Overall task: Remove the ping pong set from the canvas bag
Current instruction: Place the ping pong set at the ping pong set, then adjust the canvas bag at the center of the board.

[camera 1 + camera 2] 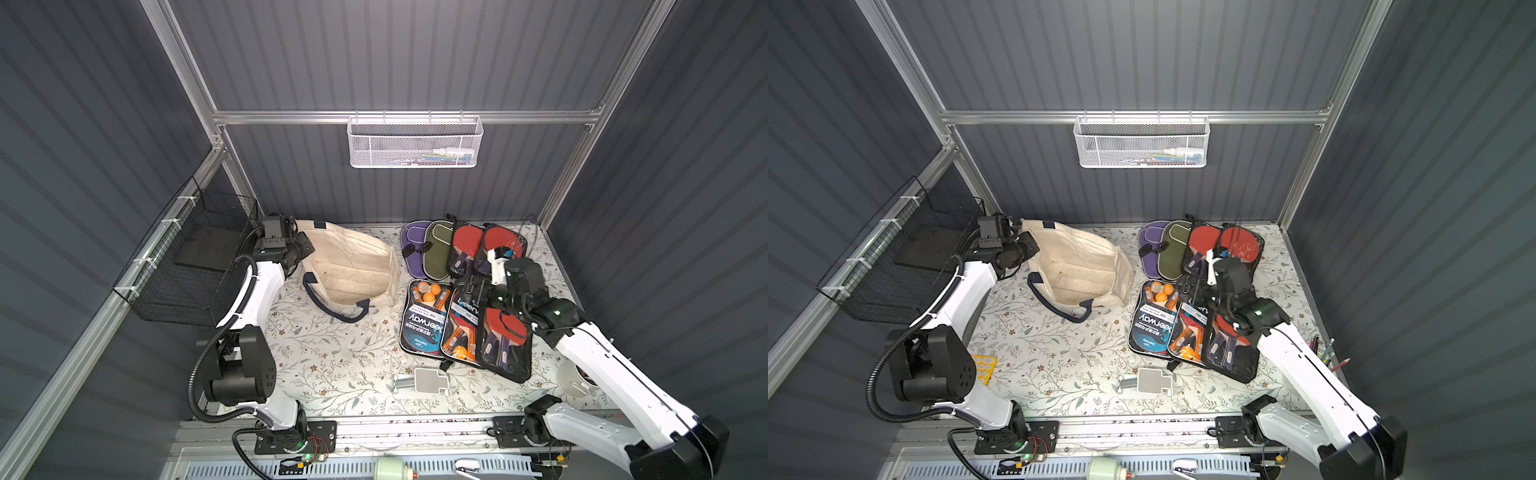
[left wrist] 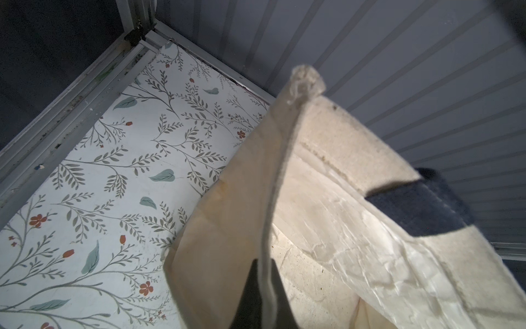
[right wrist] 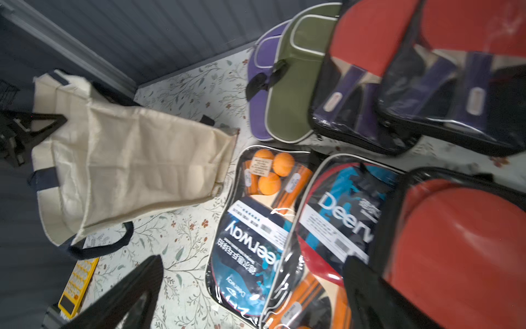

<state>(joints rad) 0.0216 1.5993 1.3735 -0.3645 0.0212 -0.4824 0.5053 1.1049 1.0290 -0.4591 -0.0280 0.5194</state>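
The cream canvas bag stands at the back left of the table, mouth up and inside bare. My left gripper is shut on the bag's rim, holding it up. Several ping pong sets lie on the table right of the bag: a Deerway pack, a second Deerway pack and red-paddle packs. My right gripper hangs open high above the Deerway packs, holding nothing.
Purple and olive paddle covers lie at the back. A black wire basket hangs on the left wall, a white mesh basket on the back rail. A grey bracket, a yellow object and a pencil cup sit near the front.
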